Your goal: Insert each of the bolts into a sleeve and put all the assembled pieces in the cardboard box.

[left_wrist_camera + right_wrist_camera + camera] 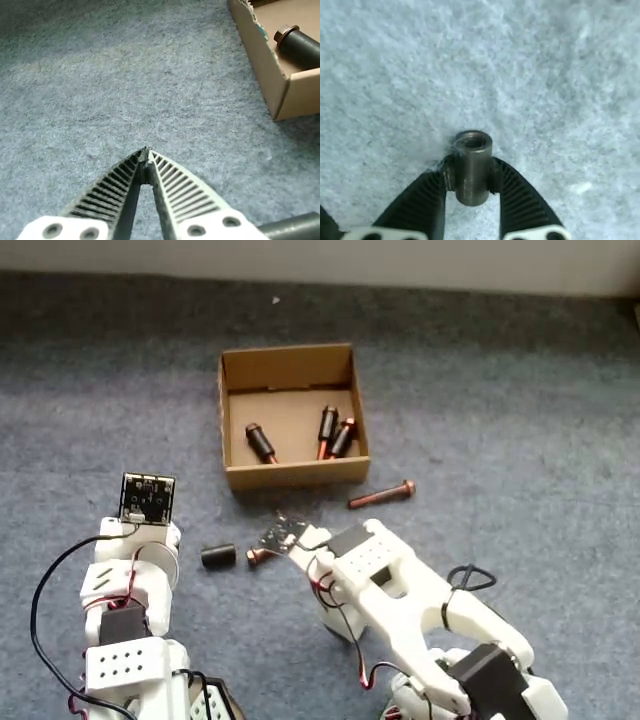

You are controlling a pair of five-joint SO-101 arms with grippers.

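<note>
Carpet (500, 390): grey-blue pile is spread under everything as the work surface.
Far edge (400, 260): a pale band is seen past the carpet; wall or floor cannot be told.
Right gripper (285, 535) (470, 172): held low over the carpet just in front of the box, fingers clamped on the held sleeve (256, 556) (470, 170).
Left gripper (145, 152): pointed at bare carpet, fingers pressed together with nothing between them.
Cardboard box (295, 475) (260, 60): set open on the carpet, mid-scene.
Assembled pieces (260, 443): three are laid inside the box, one toward the left arm's side and two side by side toward the right's.
Loose bolt (381, 495): laid on the carpet near the box's front corner.
Held sleeve: dark grey, its hollow end is turned away from the wrist.
Sleeve (218, 556) (290, 227): black, laid on the carpet between the arms, near another loose bolt but apart from it.
</note>
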